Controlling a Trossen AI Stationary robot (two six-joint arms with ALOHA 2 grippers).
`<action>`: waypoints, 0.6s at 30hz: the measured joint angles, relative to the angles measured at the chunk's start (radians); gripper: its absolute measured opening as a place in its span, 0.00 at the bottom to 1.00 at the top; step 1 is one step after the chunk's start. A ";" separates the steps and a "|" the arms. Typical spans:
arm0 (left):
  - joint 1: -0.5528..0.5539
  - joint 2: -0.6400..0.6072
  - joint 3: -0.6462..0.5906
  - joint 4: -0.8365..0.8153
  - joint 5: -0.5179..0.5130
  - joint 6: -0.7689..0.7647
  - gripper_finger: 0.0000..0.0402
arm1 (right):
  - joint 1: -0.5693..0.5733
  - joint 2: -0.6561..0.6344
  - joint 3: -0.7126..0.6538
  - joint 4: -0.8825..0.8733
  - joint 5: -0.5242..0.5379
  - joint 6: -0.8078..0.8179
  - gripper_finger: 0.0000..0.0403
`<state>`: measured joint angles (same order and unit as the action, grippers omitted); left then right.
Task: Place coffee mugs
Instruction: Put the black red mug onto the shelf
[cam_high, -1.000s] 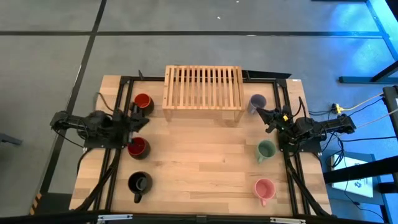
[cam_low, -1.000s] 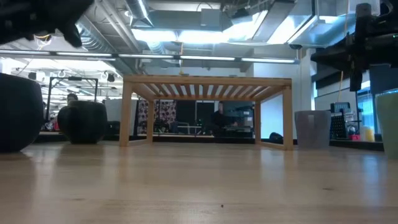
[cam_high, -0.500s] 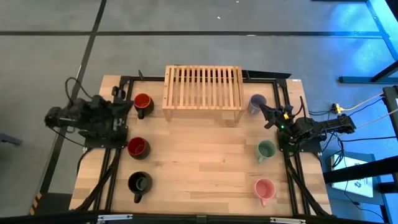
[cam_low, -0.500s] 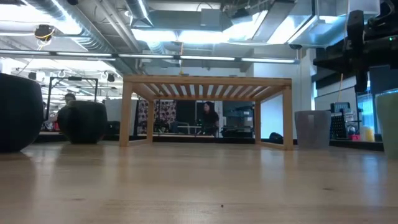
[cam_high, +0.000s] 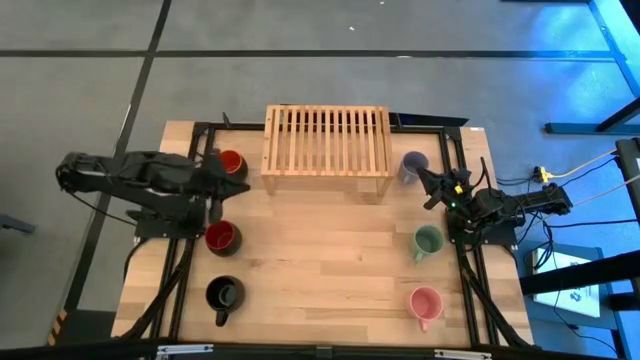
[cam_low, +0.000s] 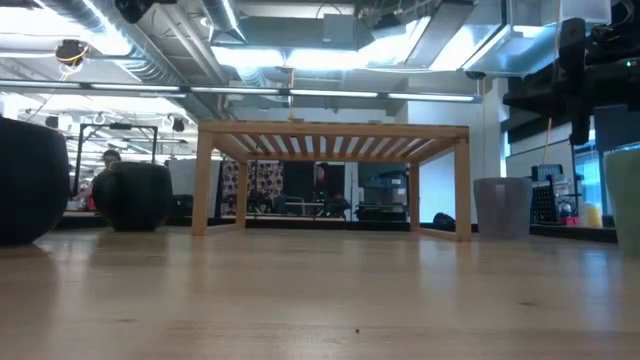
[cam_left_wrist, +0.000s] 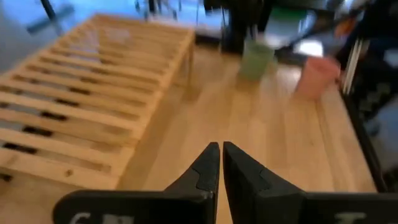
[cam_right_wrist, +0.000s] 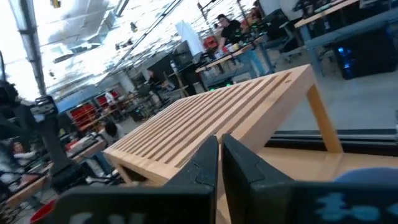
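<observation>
Six mugs stand upright on their bases. On the table's left are the red-orange mug (cam_high: 230, 160), the dark red mug (cam_high: 222, 237) and the black mug (cam_high: 224, 294). On its right are the lavender-blue mug (cam_high: 413, 166), the green mug (cam_high: 428, 242) and the pink mug (cam_high: 425, 303). My left gripper (cam_high: 238, 186) (cam_left_wrist: 221, 163) hangs shut above the table between the red-orange and dark red mugs, and its arm covers part of the red-orange mug. My right gripper (cam_high: 424, 188) (cam_right_wrist: 220, 158) is shut beside the lavender-blue mug (cam_right_wrist: 367, 177) and points toward the rack.
The slatted wooden rack (cam_high: 326, 140) stands on its legs at the far middle of the table, seen as an open frame (cam_low: 333, 140) in the low view. Bare wood (cam_high: 320, 260) lies between the two columns of mugs. People and benches show in the room beyond.
My left gripper rose and drew back toward the table's left edge, leaving the low view. It then reached out again toward the right, high over the spot beside the red-orange mug. No mug has moved.
</observation>
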<state>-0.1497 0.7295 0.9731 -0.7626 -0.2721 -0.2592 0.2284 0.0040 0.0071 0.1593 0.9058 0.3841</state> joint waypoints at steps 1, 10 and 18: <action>0.000 0.036 0.033 -0.060 0.022 -0.001 0.04 | 0.000 0.000 0.000 0.000 -0.017 0.000 0.02; -0.003 0.265 0.145 -0.243 0.134 -0.076 0.04 | 0.000 0.000 0.000 0.000 -0.087 0.000 0.02; 0.031 0.309 0.145 -0.469 0.245 -0.215 0.23 | 0.000 0.000 0.000 0.001 -0.106 0.002 0.02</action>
<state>-0.1186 1.0386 1.1183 -1.2316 -0.0275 -0.4747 0.2287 0.0040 0.0074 0.1599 0.7996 0.3861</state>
